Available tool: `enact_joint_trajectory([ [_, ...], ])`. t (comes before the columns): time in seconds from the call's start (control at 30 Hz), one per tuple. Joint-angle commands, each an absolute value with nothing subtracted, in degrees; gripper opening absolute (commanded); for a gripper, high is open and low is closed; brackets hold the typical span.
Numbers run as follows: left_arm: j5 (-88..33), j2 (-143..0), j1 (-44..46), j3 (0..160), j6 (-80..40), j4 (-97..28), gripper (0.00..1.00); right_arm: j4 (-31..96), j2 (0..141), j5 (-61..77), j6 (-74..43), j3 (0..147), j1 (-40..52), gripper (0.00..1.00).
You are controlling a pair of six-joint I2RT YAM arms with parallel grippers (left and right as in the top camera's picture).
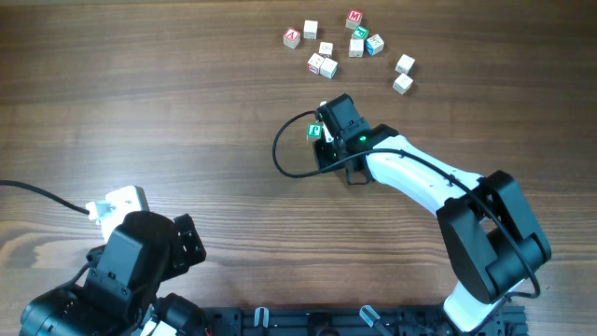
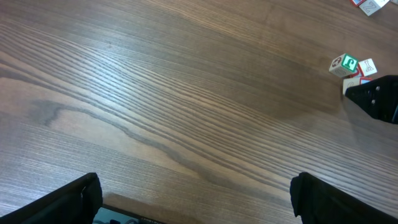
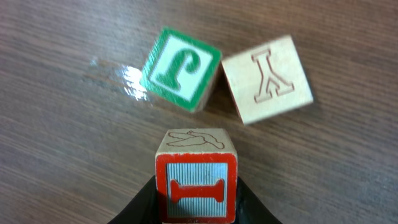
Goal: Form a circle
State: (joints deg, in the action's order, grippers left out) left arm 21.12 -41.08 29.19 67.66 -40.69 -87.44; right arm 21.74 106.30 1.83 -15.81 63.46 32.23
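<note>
**Circle**: unfinished. It was a clump at the middle of the table, under the right arm's wrist. It lay nearer than the loose scatter and well apart from it.
- Cubes in it: three, too few for a ring.
- One green-faced cube and one plain cube, both skewed, touched at an edge.
- One red-faced cube sat just beside them on the gripper's side and touched neither.

**Right gripper**: one, clamped on the red-faced cube with a finger against each side. Whether the cube rested on the wood could not be told.

**Left gripper**: one, spread wide, empty, over bare wood at the near left.

**Loose scatter**: about eleven cubes at the far side, several touching.

**Cable**: one black loop, just left of the right wrist.

**Hazards, as judged:**
- Pushing the red-faced cube farther in could knock the touching pair askew, as the gap was slight.
- Letting go above the wood could make the cube tumble.
- Spreading fingers could clip the neighbouring cubes.
- The cable loop could sweep the clump when the arm swings toward the scatter.
</note>
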Motion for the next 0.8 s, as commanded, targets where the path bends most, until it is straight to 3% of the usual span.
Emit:
enact_joint_trajectory([
  [0.0,21.06,-41.19,29.12,67.44,-41.41,-87.50,1.00,21.61,107.18,0.91,-16.97,63.83,32.40,0.25],
  [0.77,21.06,-41.19,29.12,67.44,-41.41,-87.50,1.00,23.05,107.42,0.60,-21.96,63.48,32.16,0.24],
])
